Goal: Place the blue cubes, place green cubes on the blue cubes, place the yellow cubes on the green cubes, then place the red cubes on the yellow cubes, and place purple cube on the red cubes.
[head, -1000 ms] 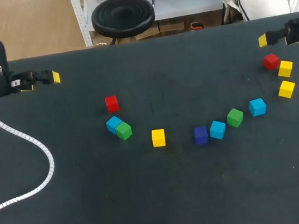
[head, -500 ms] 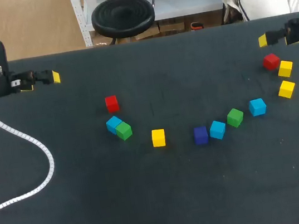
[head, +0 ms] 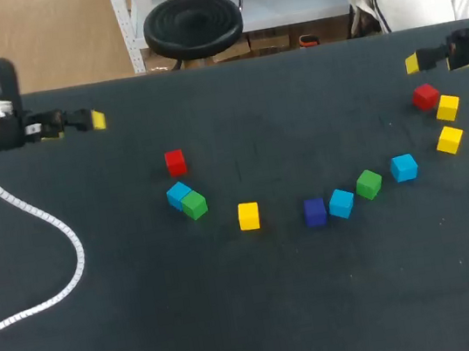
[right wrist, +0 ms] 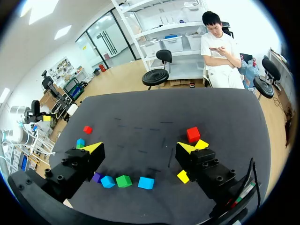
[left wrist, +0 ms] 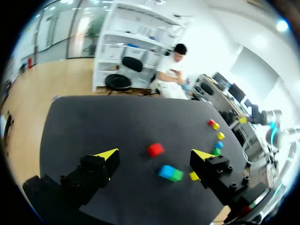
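The left claw (left wrist: 154, 156) hangs released over the far left part of the table (head: 255, 314), its two yellow-tipped fingers spread wide with nothing between them. Ahead of it and well apart, a red cube (left wrist: 155, 150) sits alone on the table. Near that cube, a light blue cube (left wrist: 165, 172) and a green cube (left wrist: 176, 175) lie pressed against each other. A yellow cube (left wrist: 194, 176) stands on from the pair, near them but apart. The right claw (right wrist: 139, 147) is at the table's far right edge, likewise released and empty, with its fingers wide apart. Closest ahead of it are a second red cube (right wrist: 192, 134) and, just beside that, a second yellow cube (right wrist: 202, 144), with a third yellow cube (right wrist: 183, 176) near them. From there a curved row runs away from this claw toward the middle of the table. First in the row is a second blue cube (right wrist: 146, 183), then a second green cube (right wrist: 123, 181), then a third blue cube (right wrist: 108, 182). Last, just beside that one, is the purple cube (right wrist: 97, 177). Every cube rests directly on the table, and both claws are well apart from all of them.
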{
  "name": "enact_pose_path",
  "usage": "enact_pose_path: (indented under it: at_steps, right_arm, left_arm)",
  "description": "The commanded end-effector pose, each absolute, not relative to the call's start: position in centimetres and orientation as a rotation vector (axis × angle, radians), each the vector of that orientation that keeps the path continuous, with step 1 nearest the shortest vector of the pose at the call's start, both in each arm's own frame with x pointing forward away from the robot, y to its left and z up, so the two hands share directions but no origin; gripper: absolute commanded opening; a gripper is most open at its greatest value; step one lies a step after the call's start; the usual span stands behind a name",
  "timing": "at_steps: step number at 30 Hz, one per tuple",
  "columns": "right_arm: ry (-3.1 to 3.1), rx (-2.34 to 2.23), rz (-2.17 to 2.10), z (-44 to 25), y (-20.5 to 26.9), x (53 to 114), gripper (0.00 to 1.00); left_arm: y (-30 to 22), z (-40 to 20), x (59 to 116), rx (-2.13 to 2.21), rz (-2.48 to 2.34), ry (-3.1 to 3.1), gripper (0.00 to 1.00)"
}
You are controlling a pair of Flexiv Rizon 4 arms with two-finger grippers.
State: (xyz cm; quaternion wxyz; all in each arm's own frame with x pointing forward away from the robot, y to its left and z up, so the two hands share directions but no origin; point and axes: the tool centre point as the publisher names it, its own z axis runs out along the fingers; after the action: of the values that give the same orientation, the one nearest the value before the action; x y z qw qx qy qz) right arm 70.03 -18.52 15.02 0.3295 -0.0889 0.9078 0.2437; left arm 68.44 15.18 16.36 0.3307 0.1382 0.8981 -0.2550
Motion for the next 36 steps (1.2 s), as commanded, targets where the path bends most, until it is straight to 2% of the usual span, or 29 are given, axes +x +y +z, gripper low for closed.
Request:
enact_pose_path:
  at_steps: [1,7,28,36]
  right_arm:
    - [2.375,-0.23,0.633,15.0,-18.5,70.0,1.0]
    - [2.375,-0.23,0.633,15.0,-18.5,70.0,1.0]
    - [2.375,-0.23,0.633,15.0,-18.5,70.0,1.0]
    - [2.375,-0.23,0.633,15.0,-18.5,70.0,1.0]
  left_arm:
    - [14.4,16.5,65.0,0.827,-0.772,2.072,1.0]
    - [12.2,13.4,61.0,1.098,-0.637,2.074,1.0]
    - [12.2,13.4,61.0,1.098,-0.637,2.074,1.0]
    - [3.6,15.5,61.8,1.647,-0.704,1.559,1.0]
